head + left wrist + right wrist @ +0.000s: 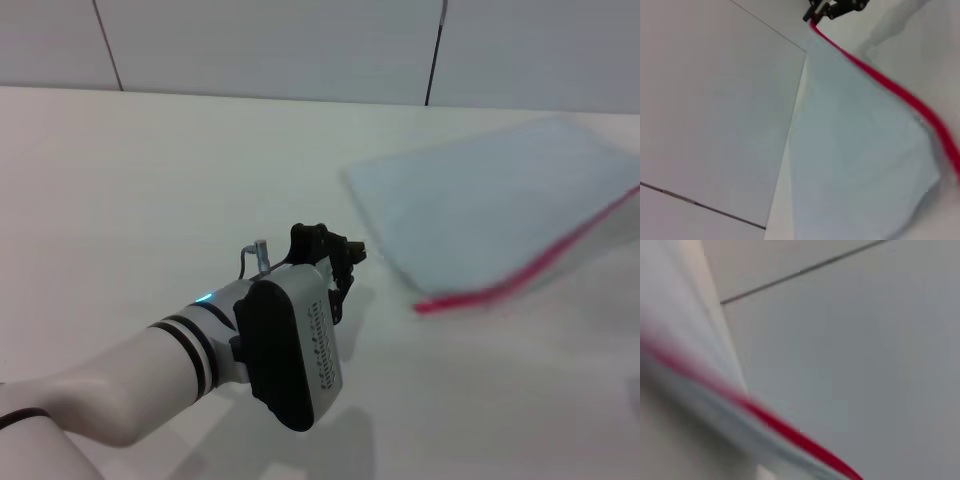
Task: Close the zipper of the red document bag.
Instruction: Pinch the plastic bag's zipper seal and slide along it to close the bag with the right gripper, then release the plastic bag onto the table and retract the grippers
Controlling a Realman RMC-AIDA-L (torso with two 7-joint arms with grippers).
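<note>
Red document bag point(500, 205) at right, its right end raised off table point(150, 180); left pincer point(345, 262) low beside it, empty, opening unclear; right arm unseen

The bag point(490, 210), a flat rectangular pouch of pale blue-grey translucent plastic, is at the right, its right end raised off the surface, turned at an angle. The zipper point(530, 270), a thin bright red strip, is seen along its near long edge.

a bare lab-like test bench: plain white table point(150, 180) against grey seamed wall panels point(270, 45).
</note>
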